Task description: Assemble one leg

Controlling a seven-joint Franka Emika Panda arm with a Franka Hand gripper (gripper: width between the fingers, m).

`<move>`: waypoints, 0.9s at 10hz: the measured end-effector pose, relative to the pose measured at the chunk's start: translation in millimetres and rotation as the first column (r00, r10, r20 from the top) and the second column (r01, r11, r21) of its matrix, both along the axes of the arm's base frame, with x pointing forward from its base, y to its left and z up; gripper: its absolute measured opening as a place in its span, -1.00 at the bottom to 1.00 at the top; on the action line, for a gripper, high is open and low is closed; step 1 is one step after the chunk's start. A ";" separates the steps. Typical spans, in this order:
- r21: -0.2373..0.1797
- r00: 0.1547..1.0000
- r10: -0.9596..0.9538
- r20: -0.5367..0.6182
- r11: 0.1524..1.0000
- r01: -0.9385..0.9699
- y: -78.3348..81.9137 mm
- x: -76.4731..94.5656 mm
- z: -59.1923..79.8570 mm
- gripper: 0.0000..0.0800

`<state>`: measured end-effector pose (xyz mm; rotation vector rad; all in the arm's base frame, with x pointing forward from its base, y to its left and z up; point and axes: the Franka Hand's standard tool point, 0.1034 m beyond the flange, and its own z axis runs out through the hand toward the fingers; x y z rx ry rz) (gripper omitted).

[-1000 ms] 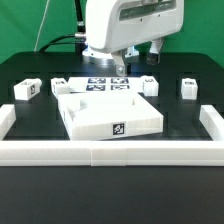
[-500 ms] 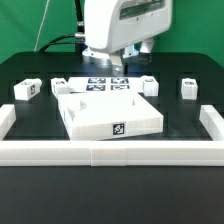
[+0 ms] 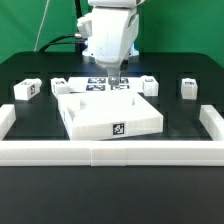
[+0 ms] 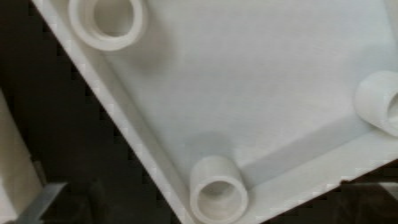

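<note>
The large flat white panel (image 3: pixel 105 112) lies in the middle of the black table, with a tag on its front edge. It fills the wrist view (image 4: pixel 231 90), where three round corner holes show, one of them (image 4: pixel 221 196) near the frame's edge. Four small white legs stand behind and beside the panel: one (image 3: pixel 27 89) at the exterior view's far left, one (image 3: pixel 62 86) by the panel's back left, one (image 3: pixel 150 85) at its back right, one (image 3: pixel 188 87) further right. My gripper (image 3: pixel 118 74) hangs over the panel's back edge, holding nothing. Its fingers appear edge-on, so the gap is unclear.
The marker board (image 3: pixel 100 84) lies behind the panel under the arm. A low white wall (image 3: pixel 110 152) runs along the table's front, with short side pieces at the left (image 3: pixel 6 118) and right (image 3: pixel 212 122).
The hand has turned about its upright axis, so the wide white wrist body now appears narrow. The fingers have stayed over the panel's back edge. No part has moved.
</note>
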<state>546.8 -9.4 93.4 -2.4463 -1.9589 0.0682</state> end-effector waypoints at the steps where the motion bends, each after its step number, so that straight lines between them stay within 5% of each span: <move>1: 0.000 1.000 0.000 0.000 1.000 0.000 0.0 0.0 -0.1 0.62; 4: 0.007 0.965 0.254 0.056 0.967 -0.255 -8.9 -20.3 -15.6 0.62; 6: -0.027 0.916 0.395 0.067 0.919 -0.394 -1.3 -38.6 -29.7 0.62; 9: -0.033 0.908 0.414 0.062 0.910 -0.413 -1.4 -41.8 -31.9 0.62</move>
